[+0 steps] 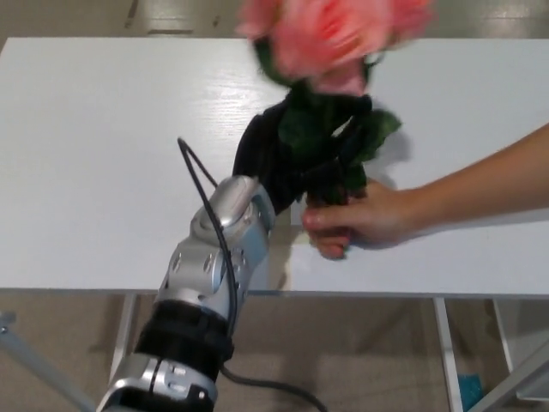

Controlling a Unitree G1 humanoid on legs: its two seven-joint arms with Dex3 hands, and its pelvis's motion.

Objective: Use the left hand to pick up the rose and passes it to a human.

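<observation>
Rose (330,39) held by left robot hand (273,159) and person's hand (360,219).

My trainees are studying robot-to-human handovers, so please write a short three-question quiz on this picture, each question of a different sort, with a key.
1. True or false: the rose lies flat on the white table.
2. Multiple choice: the person's hand grips the rose at
A. the pink bloom
B. the lower stem, under the leaves
C. nowhere; it is well clear of the rose
3. Short answer: which robot hand is at the rose, and from which side of the picture does the person's arm come in?

Key:
1. False; it is held up above the table, bloom uppermost.
2. B
3. The left robot hand; the arm comes in from the right.
</observation>
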